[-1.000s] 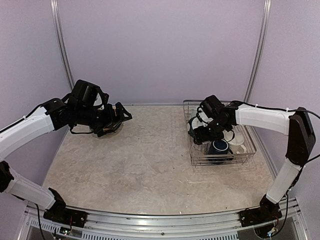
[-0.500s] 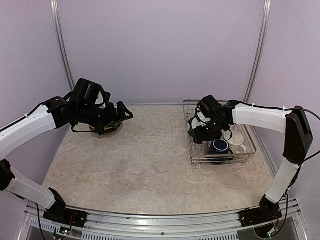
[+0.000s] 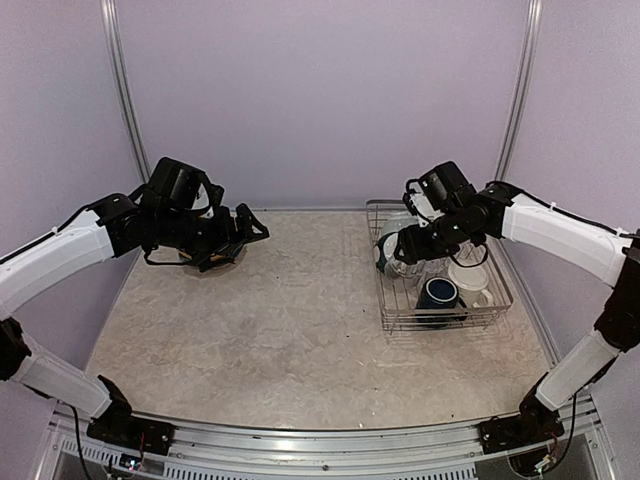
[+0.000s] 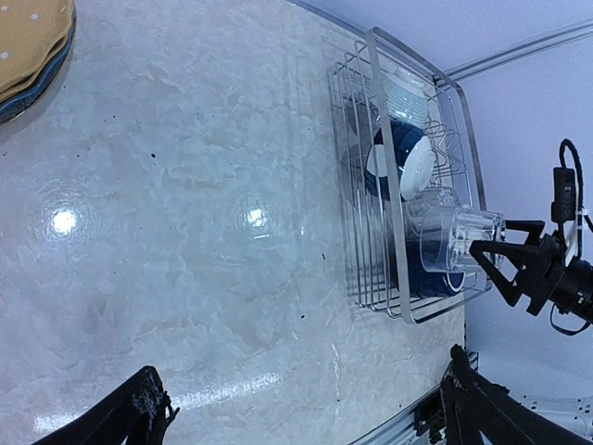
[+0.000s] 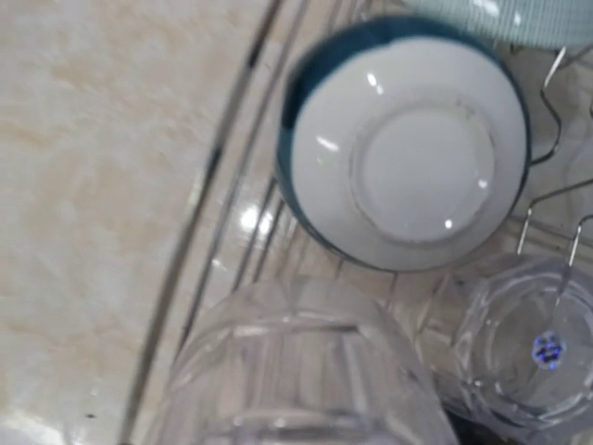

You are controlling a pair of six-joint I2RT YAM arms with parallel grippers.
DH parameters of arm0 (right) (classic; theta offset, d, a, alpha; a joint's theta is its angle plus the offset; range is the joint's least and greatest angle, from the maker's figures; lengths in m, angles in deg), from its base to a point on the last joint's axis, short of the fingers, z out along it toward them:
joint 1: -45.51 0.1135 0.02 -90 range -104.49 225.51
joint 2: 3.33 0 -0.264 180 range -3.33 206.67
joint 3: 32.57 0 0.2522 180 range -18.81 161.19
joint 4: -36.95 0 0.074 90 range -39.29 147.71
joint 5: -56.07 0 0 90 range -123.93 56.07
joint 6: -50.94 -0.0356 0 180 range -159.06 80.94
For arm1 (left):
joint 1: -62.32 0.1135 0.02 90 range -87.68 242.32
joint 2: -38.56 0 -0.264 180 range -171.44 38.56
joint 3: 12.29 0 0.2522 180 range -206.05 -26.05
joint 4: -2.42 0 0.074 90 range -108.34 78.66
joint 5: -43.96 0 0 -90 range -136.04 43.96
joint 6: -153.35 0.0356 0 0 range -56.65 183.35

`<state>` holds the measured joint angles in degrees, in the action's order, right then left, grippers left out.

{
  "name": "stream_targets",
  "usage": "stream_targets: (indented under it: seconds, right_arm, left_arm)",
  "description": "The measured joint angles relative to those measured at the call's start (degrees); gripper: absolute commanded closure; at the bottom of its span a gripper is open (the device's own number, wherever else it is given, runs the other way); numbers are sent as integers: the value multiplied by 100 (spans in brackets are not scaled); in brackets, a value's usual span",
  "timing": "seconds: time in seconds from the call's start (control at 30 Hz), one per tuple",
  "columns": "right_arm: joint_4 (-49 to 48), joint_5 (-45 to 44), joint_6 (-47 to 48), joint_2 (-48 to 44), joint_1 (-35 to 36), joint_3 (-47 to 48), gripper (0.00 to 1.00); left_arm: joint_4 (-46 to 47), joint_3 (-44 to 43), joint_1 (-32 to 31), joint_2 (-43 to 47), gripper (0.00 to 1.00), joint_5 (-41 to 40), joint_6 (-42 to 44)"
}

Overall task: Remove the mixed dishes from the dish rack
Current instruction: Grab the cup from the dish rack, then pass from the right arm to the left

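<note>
The dish rack (image 3: 497, 300) stands at the right of the table. My right gripper (image 3: 407, 250) hangs over its left side, shut on a clear glass (image 5: 296, 371), which shows from the side as the glass (image 4: 451, 236) at the fingertips. Below it in the dish rack (image 5: 199, 222) a dark teal bowl (image 5: 408, 153) with a white inside leans on edge, with a second clear glass (image 5: 533, 362) beside it. A navy mug (image 3: 437, 293) and a cream mug (image 3: 470, 275) also sit in the rack. My left gripper (image 3: 250, 228) is open, far left, over stacked plates (image 4: 32, 37).
A pale blue-green bowl (image 5: 500, 19) stands at the rack's far end. The metal rail (image 3: 300, 445) runs along the table's near edge. Purple walls close in the back and sides.
My right gripper closed on the clear glass and rose with it above the rack. The left arm has hardly moved.
</note>
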<state>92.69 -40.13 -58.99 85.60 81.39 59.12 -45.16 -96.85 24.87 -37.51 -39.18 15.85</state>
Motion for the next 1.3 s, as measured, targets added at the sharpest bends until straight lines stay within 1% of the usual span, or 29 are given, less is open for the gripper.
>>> stream_targets:
  seconds: [0.13,0.23,0.3,0.43,0.6,0.67,0.8,0.93,1.03,1.2,1.3]
  right_arm:
    - [-243,249,-114,-315,0,-28,97]
    - [-809,632,-271,-680,0,-216,100]
    - [-1200,940,-402,-859,0,-330,100]
    - [-2232,1770,-743,-938,0,-581,100]
    - [-4044,2850,-1539,-935,2,-1488,100]
    - [-4618,3189,-1873,-903,2,-1799,100]
    - [-5427,3602,-2339,-824,11,-1961,100]
    - [-6111,3827,-2651,-776,46,-1965,100]
    - [-6526,3965,-2841,-619,127,-1965,100]
    - [-6806,4096,-3040,-297,238,-1967,100]
    - [-6935,4138,-3106,-186,269,-1967,100]
  left_arm:
    - [122,0,2,0,1,229,-7]
    - [352,2,15,-9,1,599,-59]
    - [568,4,35,-24,1,863,-129]
    - [1401,151,72,-81,1,1622,-402]
    - [2608,446,76,-343,1,2516,-916]
    - [3077,533,70,-503,1,2820,-1145]
    - [3703,555,61,-782,2,3224,-1447]
    - [4166,555,37,-953,5,3499,-1692]
    - [4500,555,-2,-1084,12,3657,-1849]
    - [4942,553,-59,-1329,27,3880,-2065]
    - [5119,553,-90,-1394,38,3969,-2155]
